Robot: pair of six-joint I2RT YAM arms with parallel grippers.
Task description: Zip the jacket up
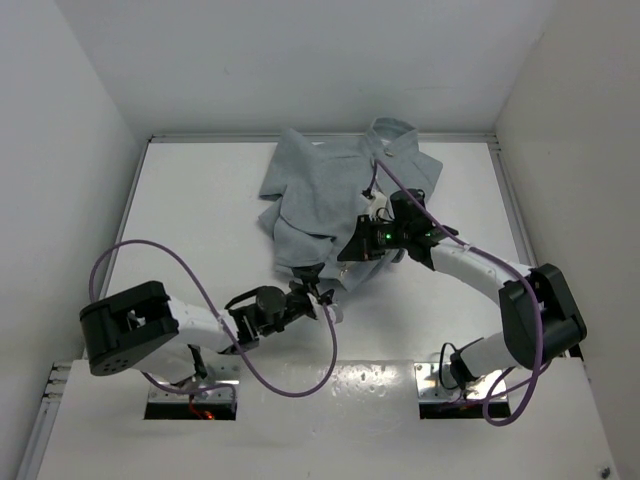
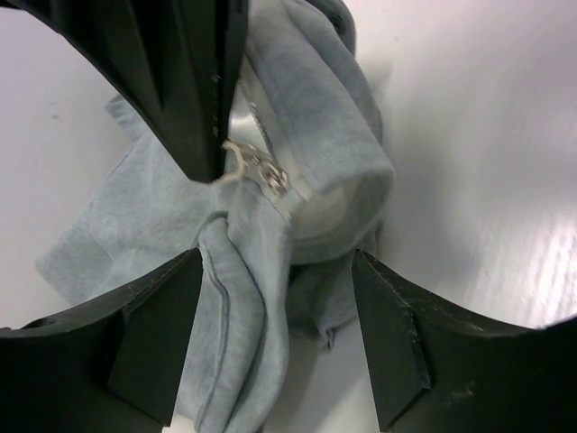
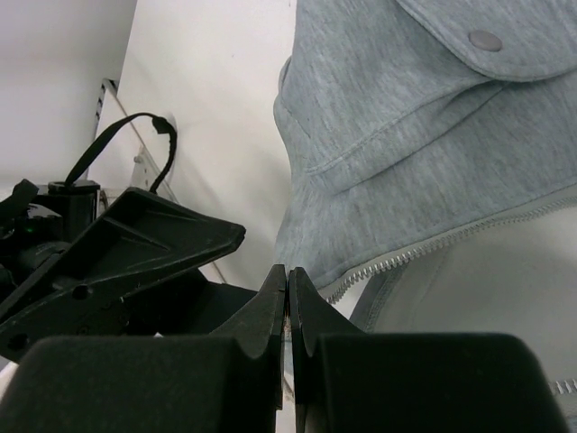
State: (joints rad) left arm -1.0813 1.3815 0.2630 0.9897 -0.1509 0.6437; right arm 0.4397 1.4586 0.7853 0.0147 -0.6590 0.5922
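Left gripper (image 2: 275, 271) gapes empty, jacket (image 2: 315, 117) hem between its fingers (image 2: 153, 316); right gripper (image 3: 288, 280) pinches zipper pull (image 2: 236, 159), liable to slip, hem unanchored.

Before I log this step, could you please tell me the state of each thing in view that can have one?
jacket, crumpled on the table, front open, white lining showing.
zipper, unzipped, one tooth row bare.
left pincer, open, fingers either side of the jacket's lower edge.
right pincer, shut, at the zipper edge; grip unclear.
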